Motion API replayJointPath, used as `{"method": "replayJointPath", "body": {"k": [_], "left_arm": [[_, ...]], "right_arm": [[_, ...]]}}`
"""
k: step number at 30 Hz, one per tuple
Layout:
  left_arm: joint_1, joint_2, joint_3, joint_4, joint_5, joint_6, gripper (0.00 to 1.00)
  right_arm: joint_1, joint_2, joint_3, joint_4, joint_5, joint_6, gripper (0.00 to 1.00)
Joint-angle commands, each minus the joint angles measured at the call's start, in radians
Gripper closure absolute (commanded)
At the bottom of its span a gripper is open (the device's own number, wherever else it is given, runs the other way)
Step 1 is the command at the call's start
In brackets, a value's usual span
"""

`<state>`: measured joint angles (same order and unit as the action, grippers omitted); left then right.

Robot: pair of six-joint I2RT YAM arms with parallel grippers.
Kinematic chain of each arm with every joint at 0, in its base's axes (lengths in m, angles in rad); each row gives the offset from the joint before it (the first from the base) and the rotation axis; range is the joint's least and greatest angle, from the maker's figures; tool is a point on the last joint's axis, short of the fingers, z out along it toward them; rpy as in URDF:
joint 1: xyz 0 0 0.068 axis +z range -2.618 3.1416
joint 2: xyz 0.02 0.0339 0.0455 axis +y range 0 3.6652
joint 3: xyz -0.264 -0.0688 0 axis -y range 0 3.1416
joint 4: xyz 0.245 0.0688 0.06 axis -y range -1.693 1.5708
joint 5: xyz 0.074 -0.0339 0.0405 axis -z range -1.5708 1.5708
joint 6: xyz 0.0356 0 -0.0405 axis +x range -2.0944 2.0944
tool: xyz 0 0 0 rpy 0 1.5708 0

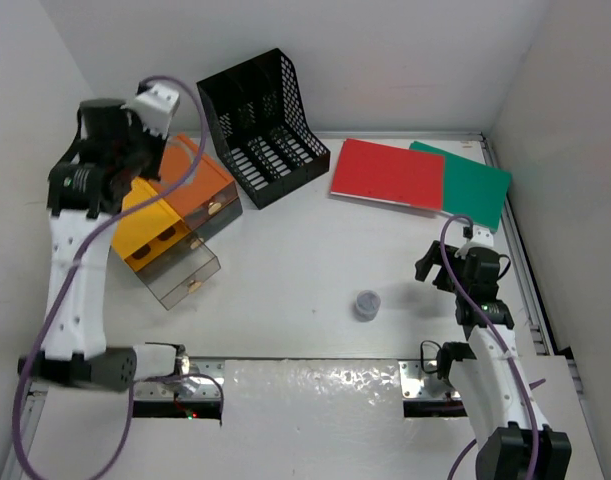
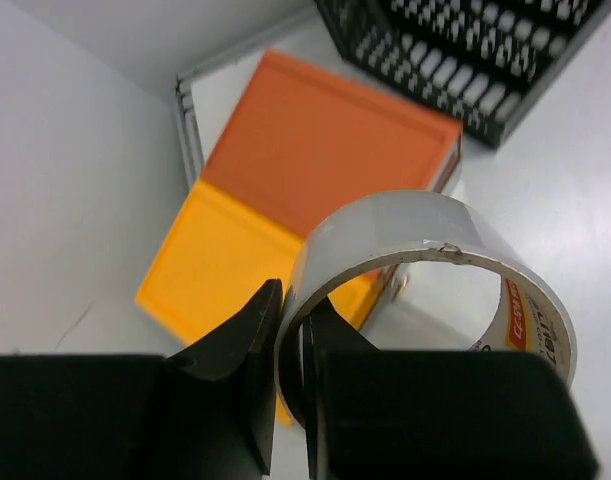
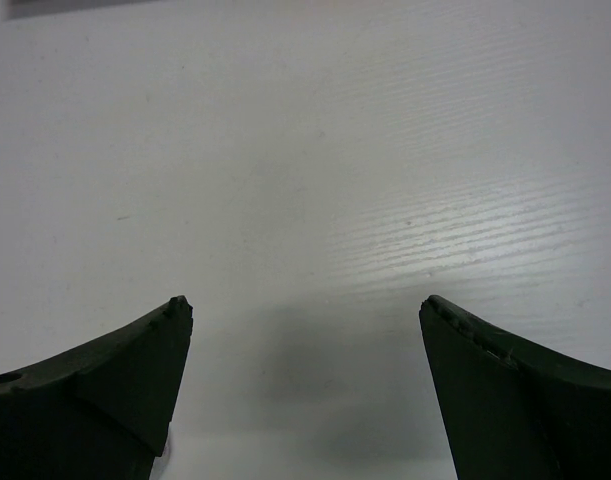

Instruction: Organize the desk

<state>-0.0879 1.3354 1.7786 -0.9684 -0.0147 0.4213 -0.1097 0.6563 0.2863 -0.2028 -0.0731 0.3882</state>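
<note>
**Inspector:** State of the fingers?

**Operator:** My left fingers point(image 2: 235, 350) are pinching the wall of a roll of clear tape point(image 2: 425, 240), one finger outside the ring and one inside. The roll is held in the air, off every surface. My right fingers point(image 3: 115, 380) are spread wide with nothing between them, over bare white surface.

**Inspector:** What does the coming move turn on?

**Operator:** On what lies under the roll. The orange-and-yellow drawer box point(image 2: 315, 150) sits below and beyond it, at the far-left corner of the worktop point(image 1: 315, 250). One of its drawers stands pulled out toward the middle. I judge the left arm to be the one placed for it; the right is well apart, by the right edge.

**Inspector:** Surface and room?

**Operator:** The worktop is white and flat and lies beneath both arms, long axis left to right, with white walls on three sides. A black mesh file rack point(image 1: 265, 120) stands just beside the box. A red folder point(image 1: 388, 172) and a green folder point(image 1: 475, 180) lie touching at the back right. A small grey round item point(image 1: 366, 303) sits alone toward the front, nearer my right fingers.
</note>
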Motion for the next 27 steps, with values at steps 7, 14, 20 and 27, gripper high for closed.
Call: {"method": "replayJointPath", "body": {"k": [7,14,20,27], "left_arm": [[0.338,-0.134,-0.37,-0.246,0.109,0.356,1.0],[0.346,-0.142,-0.62,-0.116,0.183,0.384,1.0],[0.344,-0.088,-0.648,-0.047,0.213,0.387,1.0],[0.343,-0.099,-0.711,-0.018,0.248,0.402,0.7]], "right_arm": [[-0.002,0.002,0.002,0.04,-0.033,0.011,0.07],[-0.002,-0.023,-0.001,0.037,-0.033,0.012,0.07],[-0.002,-0.026,-0.001,0.031,-0.034,0.008,0.07],[-0.002,-0.032,0.002,0.029,-0.025,0.003,0.06]]}}
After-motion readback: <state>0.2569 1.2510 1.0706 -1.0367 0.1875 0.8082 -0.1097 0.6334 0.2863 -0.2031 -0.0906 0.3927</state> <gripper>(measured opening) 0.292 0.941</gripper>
